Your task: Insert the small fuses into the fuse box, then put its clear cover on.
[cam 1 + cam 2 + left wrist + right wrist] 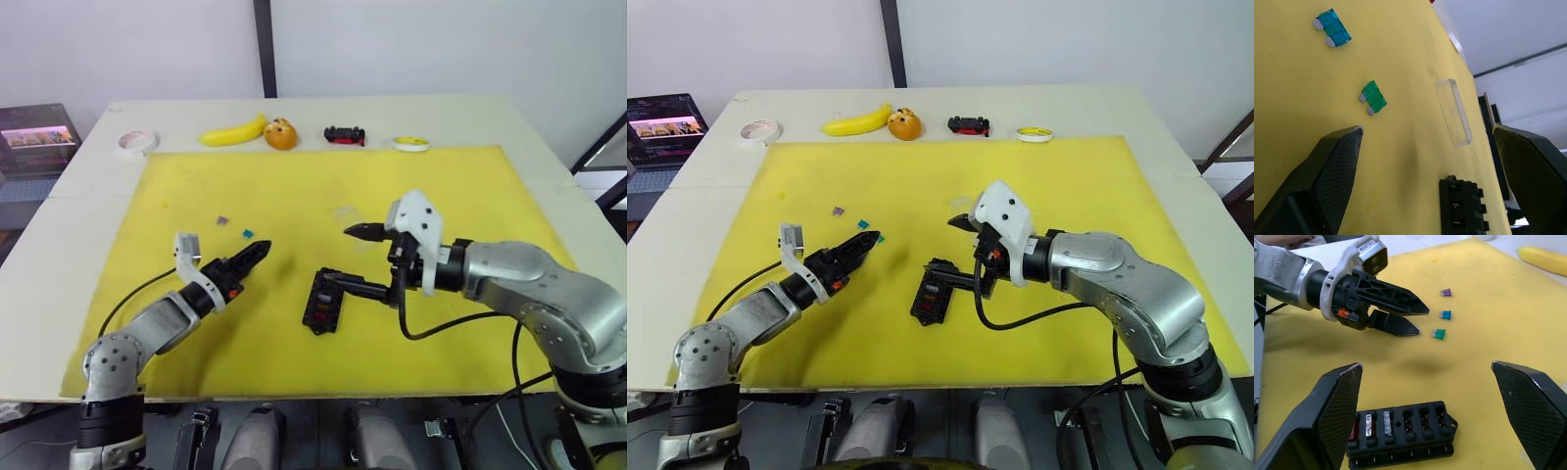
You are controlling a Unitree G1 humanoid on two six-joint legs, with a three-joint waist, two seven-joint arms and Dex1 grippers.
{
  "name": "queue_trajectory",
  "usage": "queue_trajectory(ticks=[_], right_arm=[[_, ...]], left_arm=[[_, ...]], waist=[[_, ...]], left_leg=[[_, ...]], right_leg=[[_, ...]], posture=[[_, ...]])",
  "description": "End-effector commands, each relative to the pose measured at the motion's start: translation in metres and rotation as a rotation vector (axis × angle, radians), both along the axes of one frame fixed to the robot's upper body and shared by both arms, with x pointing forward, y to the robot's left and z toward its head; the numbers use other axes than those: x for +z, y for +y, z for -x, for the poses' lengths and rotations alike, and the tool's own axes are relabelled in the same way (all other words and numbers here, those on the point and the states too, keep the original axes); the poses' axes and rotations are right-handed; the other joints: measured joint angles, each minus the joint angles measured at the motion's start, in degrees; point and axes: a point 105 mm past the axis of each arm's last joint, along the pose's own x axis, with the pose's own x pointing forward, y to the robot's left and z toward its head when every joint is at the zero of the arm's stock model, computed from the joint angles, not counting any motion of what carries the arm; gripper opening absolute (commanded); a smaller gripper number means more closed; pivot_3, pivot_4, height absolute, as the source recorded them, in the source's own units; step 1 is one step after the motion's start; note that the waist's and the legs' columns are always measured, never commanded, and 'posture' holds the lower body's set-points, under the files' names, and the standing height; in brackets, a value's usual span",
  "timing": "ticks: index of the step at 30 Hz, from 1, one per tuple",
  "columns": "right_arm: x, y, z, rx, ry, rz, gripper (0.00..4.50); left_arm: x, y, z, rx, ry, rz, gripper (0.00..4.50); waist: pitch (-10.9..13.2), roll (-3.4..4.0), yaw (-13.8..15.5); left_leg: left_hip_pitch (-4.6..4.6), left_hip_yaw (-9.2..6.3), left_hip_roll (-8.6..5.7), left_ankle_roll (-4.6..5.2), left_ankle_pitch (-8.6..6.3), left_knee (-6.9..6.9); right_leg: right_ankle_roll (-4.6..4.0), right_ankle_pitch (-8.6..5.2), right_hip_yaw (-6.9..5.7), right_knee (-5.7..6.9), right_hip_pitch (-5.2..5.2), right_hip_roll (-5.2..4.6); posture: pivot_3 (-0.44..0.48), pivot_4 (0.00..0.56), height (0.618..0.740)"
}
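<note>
Black-fingered left gripper [1400, 318] hovers, jaws parted, just short of the green [1438, 334], teal [1445, 315] and purple [1446, 293] small plastic fuses. The right gripper [358, 259] gapes over the black rectangular fuse box [1400, 433], seemingly three slots filled. The clear rectangular cover [1453, 112] lies beyond, unfitted.

It looks like a robot test lab: a pale bench [78, 225] with a yellow mat [294, 196], plain white walls, a laptop [666, 122] beside.
</note>
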Motion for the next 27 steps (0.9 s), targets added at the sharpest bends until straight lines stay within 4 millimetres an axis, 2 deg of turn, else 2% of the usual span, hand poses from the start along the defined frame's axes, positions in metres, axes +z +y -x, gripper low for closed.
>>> queue_trajectory(ticks=[1,12,27], right_arm=[[0.007,0.001,0.002,0.013,-0.041,-0.003,4.49],[0.004,-0.001,0.002,-0.002,-0.042,0.002,4.49],[0.006,-0.002,0.001,-0.016,-0.044,0.004,4.49]], left_arm=[[0.006,0.003,-0.005,0.009,-0.015,0.003,4.5],[-0.005,0.003,-0.01,0.046,0.036,0.016,4.5],[-0.012,-0.013,-0.025,0.04,0.089,0.059,4.5]], waist=[[0.0,0.0,0.0],[0.0,0.0,0.01],[0.0,0.01,0.68]], left_leg=[[0.0,0.0,0.0,0.0,0.0,0.0],[-0.01,-0.02,0.0,-0.01,0.01,0.0],[-0.01,-0.08,-0.08,-0.06,0.03,0.0]], right_leg=[[0.0,0.0,0.0,0.0,0.0,0.0],[0.0,0.0,-0.01,0.0,0.0,0.01],[0.0,0.0,-0.06,-0.02,0.06,-0.03]], posture=[[0.0,0.15,0.74],[0.0,0.15,0.74],[0.0,0.15,0.74]])
